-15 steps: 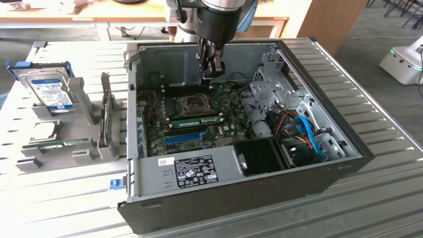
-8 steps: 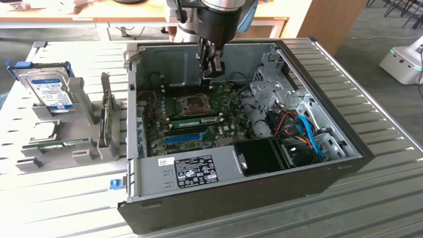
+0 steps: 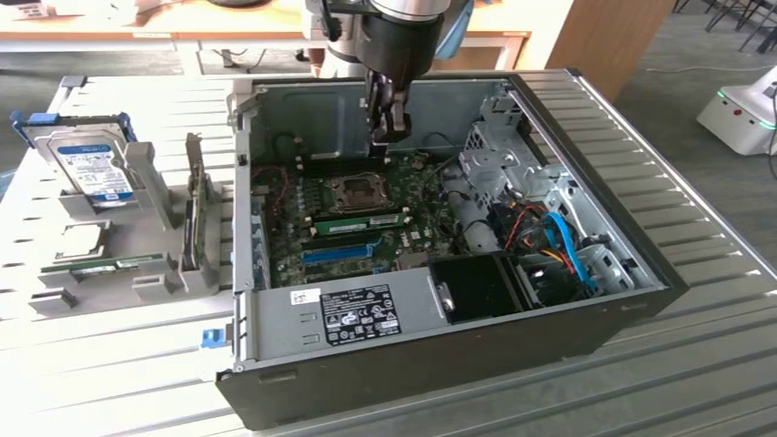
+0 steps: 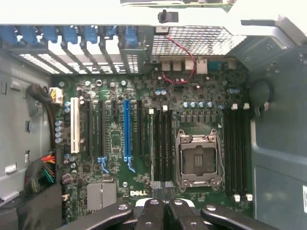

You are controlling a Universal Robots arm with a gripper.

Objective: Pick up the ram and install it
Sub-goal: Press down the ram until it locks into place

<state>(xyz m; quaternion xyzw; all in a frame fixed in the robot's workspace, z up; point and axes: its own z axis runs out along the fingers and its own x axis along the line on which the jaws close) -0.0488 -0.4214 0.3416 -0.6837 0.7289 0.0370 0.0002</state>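
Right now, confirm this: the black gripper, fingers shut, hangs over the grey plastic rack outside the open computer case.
Wrong place: the black gripper, fingers shut, hangs inside the open black computer case, above its green motherboard, not over the rack. The exterior view shows it.

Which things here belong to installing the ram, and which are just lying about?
Job in hand: ram; gripper, shut, above the motherboard; memory slots.
Lying about: hard drive; grey card; blue slot; CPU socket.
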